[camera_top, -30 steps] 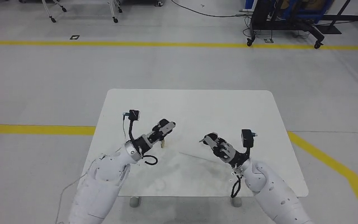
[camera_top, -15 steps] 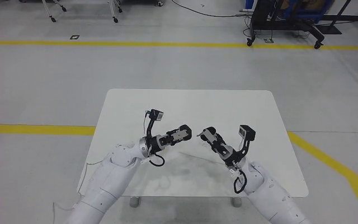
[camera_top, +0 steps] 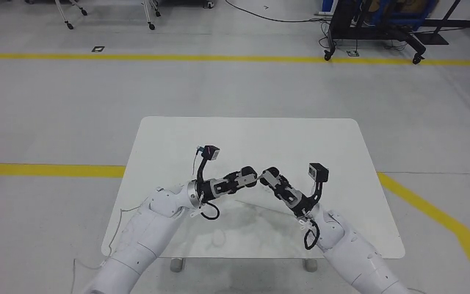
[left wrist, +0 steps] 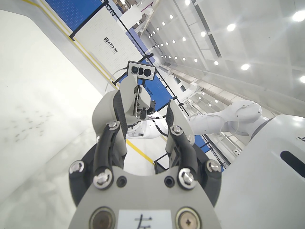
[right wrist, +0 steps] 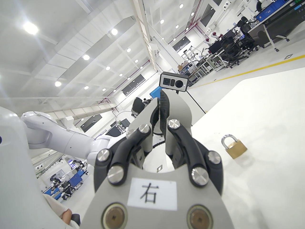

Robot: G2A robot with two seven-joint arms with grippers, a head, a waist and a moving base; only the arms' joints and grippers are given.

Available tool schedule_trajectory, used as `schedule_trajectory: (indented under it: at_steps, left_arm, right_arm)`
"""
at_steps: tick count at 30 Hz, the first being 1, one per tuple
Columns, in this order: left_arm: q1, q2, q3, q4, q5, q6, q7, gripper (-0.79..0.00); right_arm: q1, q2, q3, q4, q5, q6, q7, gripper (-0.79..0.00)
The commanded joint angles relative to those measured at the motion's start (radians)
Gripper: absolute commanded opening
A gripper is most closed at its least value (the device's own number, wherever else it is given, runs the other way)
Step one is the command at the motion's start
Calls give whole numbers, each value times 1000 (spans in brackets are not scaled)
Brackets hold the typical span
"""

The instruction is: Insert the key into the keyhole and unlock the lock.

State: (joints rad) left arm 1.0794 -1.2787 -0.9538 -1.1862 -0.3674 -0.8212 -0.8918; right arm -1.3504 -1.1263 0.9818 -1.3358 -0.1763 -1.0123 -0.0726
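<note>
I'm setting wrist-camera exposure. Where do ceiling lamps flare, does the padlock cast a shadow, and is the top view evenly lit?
Right wrist view: ceiling lamps flare with streaks; the padlock casts only a faint, soft shadow on the table; beams bow from the wide lens. Left wrist view: lamps bloom as bright discs. Top view: flat, even light, no glare.
</note>
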Motion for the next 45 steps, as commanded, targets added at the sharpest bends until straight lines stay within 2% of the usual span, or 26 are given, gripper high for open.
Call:
schedule_trajectory:
  at_steps: [1,4,7,14,19,25,26,28,29,37,38,39,45]
  left_arm:
    - [0,0,1,0,7,0,6,-453]
    - [2,1,3,-2,15,-1,10,-496]
    - [3,1,6,-3,21,2,13,-493]
    - [0,2,11,-2,26,11,10,-554]
    - [-1,3,14,-2,41,19,16,-625]
    - [0,3,20,-5,66,25,29,-610]
    - [0,3,21,-6,67,24,31,-622]
    - [1,4,21,-7,71,23,34,-760]
    - [1,4,21,-8,74,23,36,-785]
    - [2,7,21,-13,93,24,46,-785]
    - [2,7,21,-13,95,23,46,-785]
    - [2,7,21,-13,98,23,47,-785]
    - [5,10,11,-17,84,22,61,-785]
  right_arm:
    - [-1,0,2,0,-5,0,0,-785]
    - [-3,0,8,4,-25,0,-6,-785]
    - [-5,-1,10,5,-41,0,-13,-785]
    - [-6,-4,10,7,-57,0,-21,-785]
    - [-4,-5,9,6,-58,0,-17,-785]
    - [-4,-6,9,6,-54,0,-10,-785]
    - [-5,-6,9,7,-52,0,-9,-785]
    - [-7,-6,9,6,-52,0,-7,-785]
    - [-8,-6,10,6,-53,0,-5,-785]
    - [-20,-3,23,-5,-58,0,-1,-785]
    - [-22,-3,23,-9,-58,0,0,-573]
    - [-23,-3,24,-12,-57,0,1,0]
    - [-26,-2,26,-15,-45,0,4,0]
